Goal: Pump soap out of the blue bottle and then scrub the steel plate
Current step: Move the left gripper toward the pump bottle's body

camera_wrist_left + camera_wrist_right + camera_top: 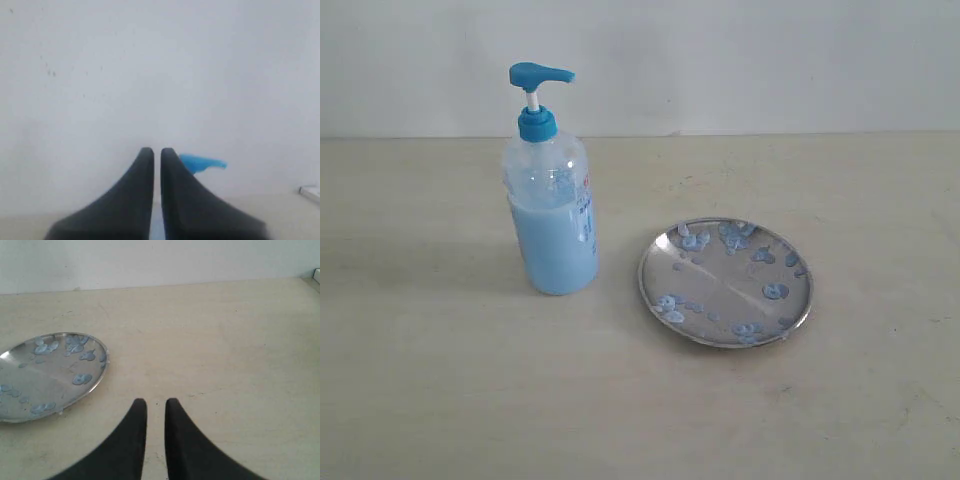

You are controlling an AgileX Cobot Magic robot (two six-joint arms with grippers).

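Observation:
The blue bottle (552, 215) stands upright left of centre on the table, its lower half filled with light blue soap (556, 255). To its right lies the steel plate (720, 278), dotted with pale blue blobs (775, 291). Neither gripper shows in the exterior view. In the left wrist view my left gripper (156, 150) is shut and empty, with the bottle's blue pump head (205, 162) just beyond its fingertips. My right gripper (155, 401) hangs over bare table with its fingers close together and nothing between them, and the steel plate (45, 372) lies off to one side of it.
A pale wall backs the beige table (440, 400). A small white object (310, 191) lies at the table's edge in the left wrist view, and a similar white corner (316, 275) shows in the right wrist view.

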